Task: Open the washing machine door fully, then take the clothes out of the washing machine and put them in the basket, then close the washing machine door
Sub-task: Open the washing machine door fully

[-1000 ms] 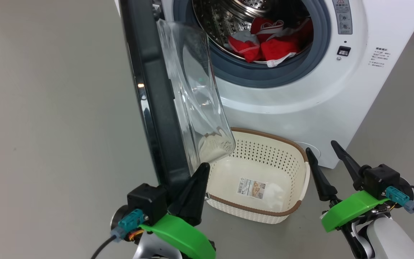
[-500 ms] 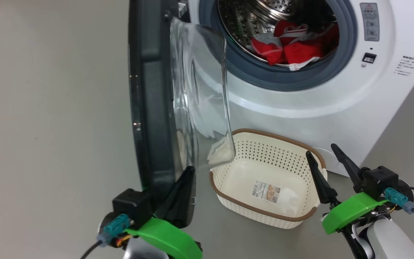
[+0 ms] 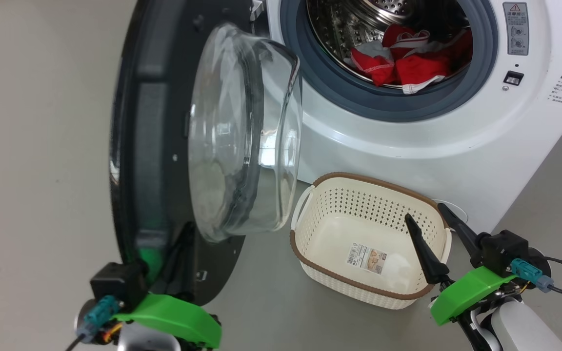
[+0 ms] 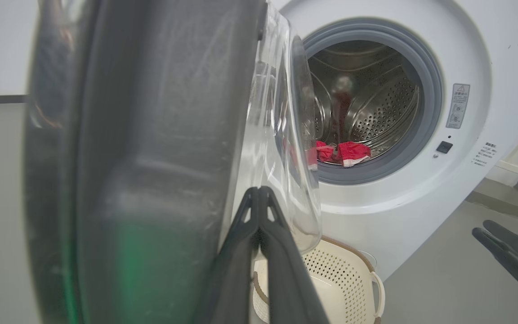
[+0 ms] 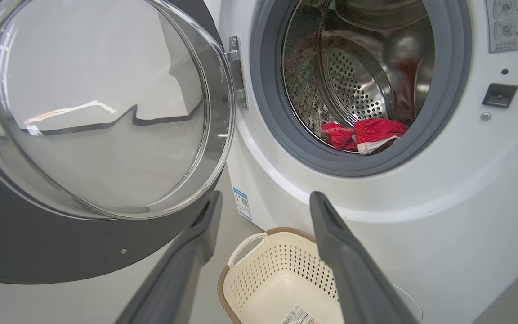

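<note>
The door (image 3: 149,146) is standing open to the left of the washer (image 3: 408,146), showing a wide black rim and a clear glass bowl (image 3: 242,136) bulging from its inner face. The clothes (image 3: 408,63), red with white trim, are lying bunched at the bottom of the perforated steel drum (image 3: 344,29), behind the grey gasket (image 3: 398,107). The basket (image 3: 359,181), cream with perforated walls and a brown rim, is sitting on the floor (image 3: 42,195) just before the washer, a paper label (image 3: 368,257) on its bottom. The left gripper (image 4: 258,194) is pressing its fingers together on nothing, close against the door's lower inner face. The right gripper (image 3: 425,213) is hovering with fingers spread apart over the basket's right end, gripping nothing.
</note>
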Robot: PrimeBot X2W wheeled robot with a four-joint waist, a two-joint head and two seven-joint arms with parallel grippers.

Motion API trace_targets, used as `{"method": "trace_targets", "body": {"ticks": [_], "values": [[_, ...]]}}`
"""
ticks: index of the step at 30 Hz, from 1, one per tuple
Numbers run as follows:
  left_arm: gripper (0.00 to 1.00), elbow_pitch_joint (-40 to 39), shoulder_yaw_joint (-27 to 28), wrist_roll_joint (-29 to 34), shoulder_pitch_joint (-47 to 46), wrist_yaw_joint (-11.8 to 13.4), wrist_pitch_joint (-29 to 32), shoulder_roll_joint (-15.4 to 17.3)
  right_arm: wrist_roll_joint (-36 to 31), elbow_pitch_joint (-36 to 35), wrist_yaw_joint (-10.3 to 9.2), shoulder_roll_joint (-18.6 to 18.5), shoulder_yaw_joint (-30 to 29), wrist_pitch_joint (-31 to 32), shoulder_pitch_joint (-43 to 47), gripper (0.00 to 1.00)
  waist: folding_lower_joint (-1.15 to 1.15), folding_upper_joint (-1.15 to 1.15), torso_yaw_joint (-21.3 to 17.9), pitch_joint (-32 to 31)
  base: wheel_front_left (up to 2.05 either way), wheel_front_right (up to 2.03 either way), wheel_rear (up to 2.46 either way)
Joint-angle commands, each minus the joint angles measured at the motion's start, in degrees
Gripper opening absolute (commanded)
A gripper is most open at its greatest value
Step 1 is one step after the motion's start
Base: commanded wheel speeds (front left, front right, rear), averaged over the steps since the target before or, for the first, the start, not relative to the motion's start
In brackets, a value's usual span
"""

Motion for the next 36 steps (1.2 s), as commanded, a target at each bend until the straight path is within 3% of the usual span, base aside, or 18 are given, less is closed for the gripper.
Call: {"method": "trace_targets", "body": {"ticks": [1,18,36], "values": [[0.00,-0.7,3.5,-0.6,-0.5,0.8,-0.8,1.9,0.5,-1.1,0.28,-0.6,1.3,-0.4,-2.1,1.00,0.00,0.00,0.0,0.0,0.00,0.00,0.00],[0.00,5.9,13.0,-3.7,-2.0,2.4,-7.9,4.9,0.9,-1.5,0.28,-2.5,1.2,-0.4,0.0,1.00,0.00,0.00,-0.7,1.4,0.00,0.00,0.00],[0.00,17.1,20.5,-6.8,-7.6,-1.2,-12.7,6.0,0.4,-0.9,0.28,-5.2,1.5,-0.4,-0.6,1.00,0.00,0.00,-1.2,3.6,0.00,0.00,0.00]]}}
